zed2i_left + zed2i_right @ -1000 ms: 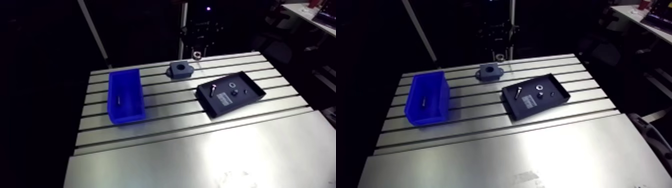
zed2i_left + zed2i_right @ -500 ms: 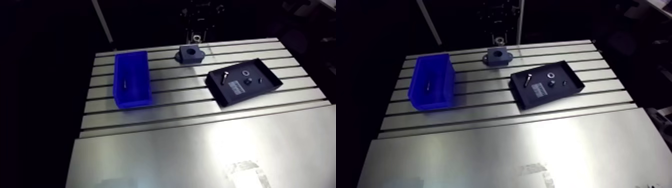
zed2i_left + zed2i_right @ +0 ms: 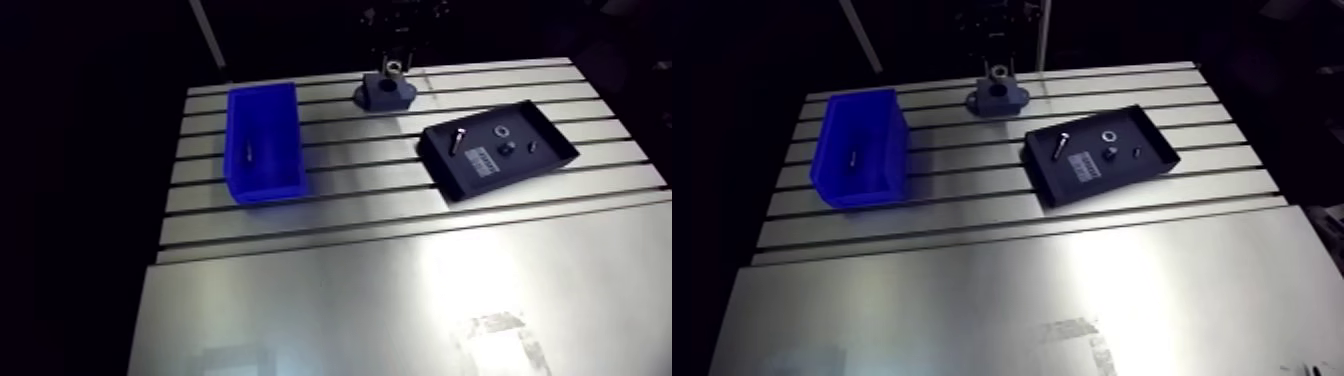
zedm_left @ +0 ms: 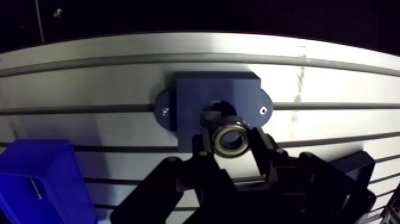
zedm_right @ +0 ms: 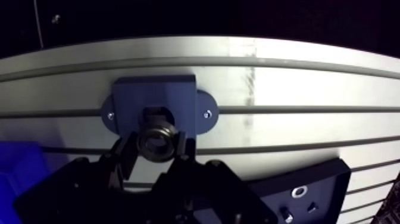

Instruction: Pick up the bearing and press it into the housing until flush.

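The gripper [image 4: 231,143] is down at the far edge of the desk [image 3: 400,300], and the wrist view shows it clearly: the fingers [image 4: 260,156] are clamped on the bearing [image 4: 230,137], one on each side of the shiny metal ring. The ring's open centre faces the camera.

The bearing sits right at the housing [image 4: 217,98], the dark blue-grey block with a round hole in its middle and a small screw at each side ear. The ring overlaps the near edge of that hole. It's not seated in the hole, and from here I can't tell whether it touches the block at all.

In the arm view, the housing stands on the back rows of the slotted desk with the gripper directly over it.

Off to one side of the housing, well apart from it, is a blue bin [image 3: 265,155] with a small dark piece lying inside. On the other side sits a black tray [image 3: 540,160]. It holds a bolt [image 3: 456,142], a small ring [image 3: 502,130], two tiny dark parts and a pale label. Bin and tray are both nearer the camera than the housing.
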